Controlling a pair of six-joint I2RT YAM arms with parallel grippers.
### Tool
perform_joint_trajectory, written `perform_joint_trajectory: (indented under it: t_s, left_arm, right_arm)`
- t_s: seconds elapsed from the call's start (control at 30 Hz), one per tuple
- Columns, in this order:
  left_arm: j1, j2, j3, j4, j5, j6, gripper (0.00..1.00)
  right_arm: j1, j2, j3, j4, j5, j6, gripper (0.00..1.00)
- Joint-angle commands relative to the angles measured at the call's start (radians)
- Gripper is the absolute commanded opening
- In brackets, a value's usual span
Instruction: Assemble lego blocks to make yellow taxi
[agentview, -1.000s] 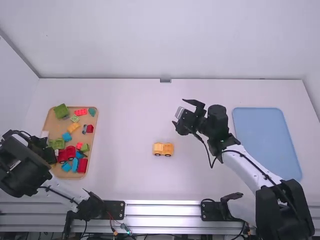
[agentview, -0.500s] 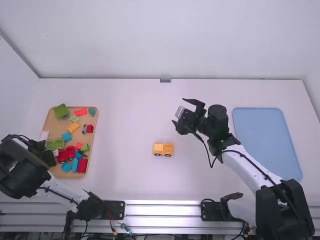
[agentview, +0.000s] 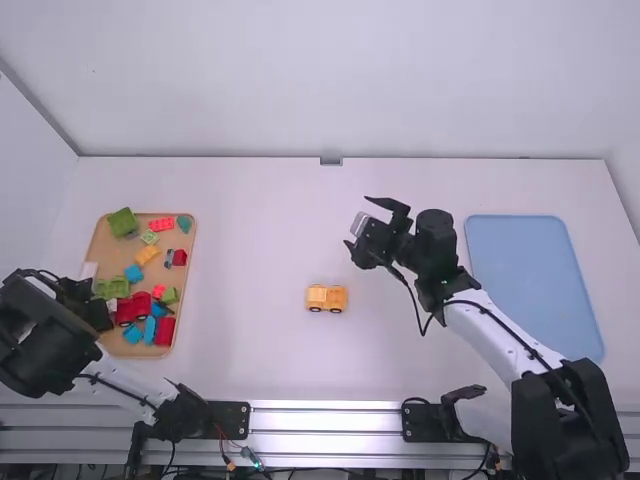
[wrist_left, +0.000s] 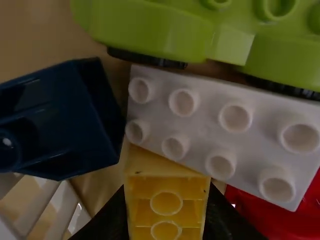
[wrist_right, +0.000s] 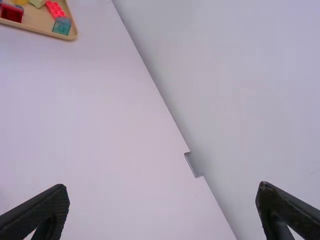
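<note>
Slightly shifted over the tan tray (agentview: 104, 243) since the first frame, the left pincer (agentview: 98, 312) grips a glossy yellow block (wrist_left: 166, 204) with round studs. Just beside it lie a matte white brick (wrist_left: 205, 132) with hollow studs and a smooth, rounded green piece (wrist_left: 145, 30). The boxy yellow taxi (agentview: 326, 298) stays put on the tabletop (agentview: 250, 230), apart from both pincers; the right pincer (agentview: 357, 222) is spread wide.
</note>
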Motion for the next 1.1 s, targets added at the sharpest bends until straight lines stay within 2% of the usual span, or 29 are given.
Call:
perform_joint_trajectory:
  t_s: [0.0,0.1,0.17,0.2,0.37,0.5,0.77,0.87,1.07]
  left_arm:
    - [-0.002,-0.005,0.000,-0.007,0.019,-0.009,0.22]
    - [-0.004,-0.005,0.020,-0.029,0.019,-0.061,0.17]
    - [-0.001,-0.005,0.040,-0.052,0.019,-0.099,0.05]
    - [-0.001,-0.005,0.052,-0.067,0.026,-0.130,0.02]
    - [-0.002,-0.008,0.121,-0.146,0.105,-0.253,0.02]
    - [-0.013,-0.044,0.129,-0.139,0.163,-0.279,0.02]
    - [-0.111,-0.220,0.122,-0.145,0.282,-0.253,0.02]
    - [-0.217,-0.344,0.087,-0.103,0.428,-0.171,0.02]
    - [-0.407,-0.481,0.020,0.002,0.697,-0.052,0.02]
  right_arm:
    - [0.003,-0.013,0.026,0.003,-0.006,0.013,0.99]
    - [0.003,-0.013,0.026,0.010,-0.016,0.014,0.99]
    - [0.003,-0.013,0.026,0.023,-0.033,0.030,0.99]
    - [0.003,-0.013,0.026,0.027,-0.043,0.033,0.99]
    - [0.003,-0.013,0.026,0.060,-0.085,0.087,0.99]
    - [0.003,-0.013,0.026,0.086,-0.085,0.148,0.99]
    - [-0.011,-0.013,0.035,0.175,-0.128,0.449,0.99]
    - [-0.041,-0.002,0.084,0.128,-0.232,0.520,0.99]
    - [-0.083,0.084,0.185,0.051,-0.418,0.526,0.99]
